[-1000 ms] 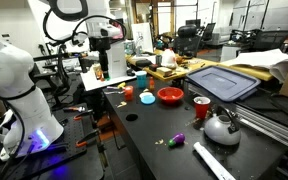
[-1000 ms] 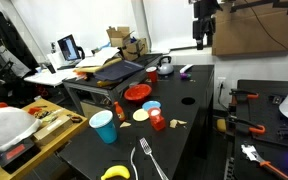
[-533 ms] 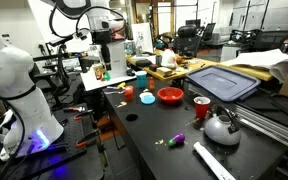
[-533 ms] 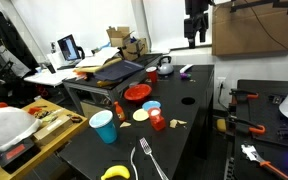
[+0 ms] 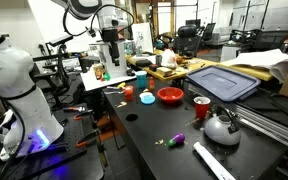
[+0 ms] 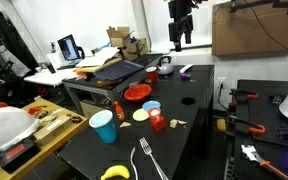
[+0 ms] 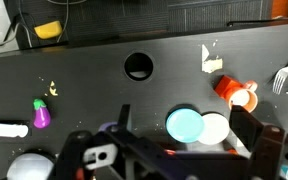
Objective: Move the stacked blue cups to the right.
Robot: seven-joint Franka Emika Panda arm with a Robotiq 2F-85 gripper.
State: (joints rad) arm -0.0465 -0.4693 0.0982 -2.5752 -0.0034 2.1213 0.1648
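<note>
A black table (image 5: 149,125) stands in a cluttered, brightly lit workshop.

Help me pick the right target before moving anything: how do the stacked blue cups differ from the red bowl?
The stacked blue cups are light blue; the red bowl is red. The cups are tall and tapered; the bowl is low and wide. The cups stand near the edge of the dark table; the bowl sits further in. Both are upright, open side up.
</note>
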